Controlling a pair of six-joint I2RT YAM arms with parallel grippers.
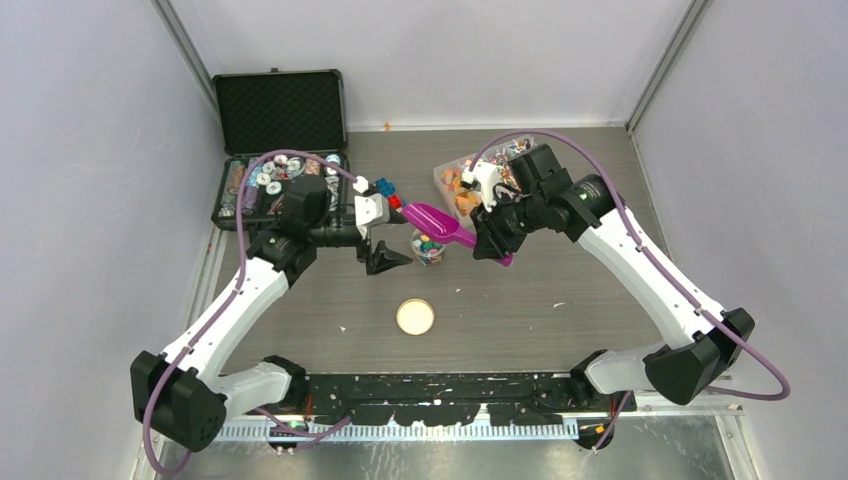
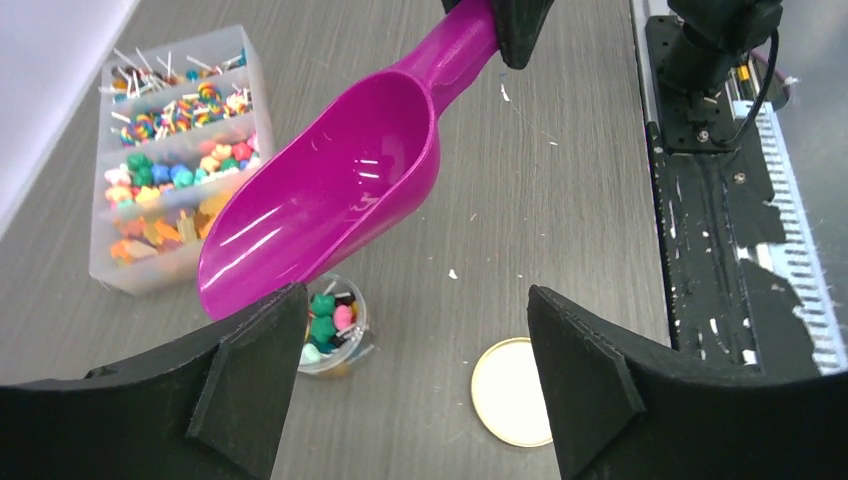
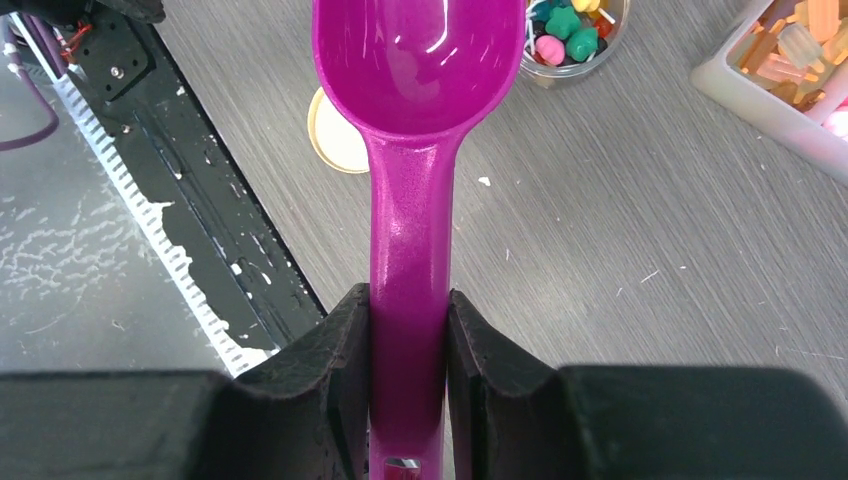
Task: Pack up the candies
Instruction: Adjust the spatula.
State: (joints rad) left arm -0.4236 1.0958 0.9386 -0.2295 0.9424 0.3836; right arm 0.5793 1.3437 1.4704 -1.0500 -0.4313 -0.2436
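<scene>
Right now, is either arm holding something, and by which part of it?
The right claw grips the magenta plastic scoop by its handle, the empty bowl sticking out ahead. The left claw is open and holds nothing.

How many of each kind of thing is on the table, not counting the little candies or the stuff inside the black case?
Scoop: 1
Jar: 1
Round lid: 1
Candy box: 1
Black case: 1
Brick toy: 1
Total: 6
</scene>
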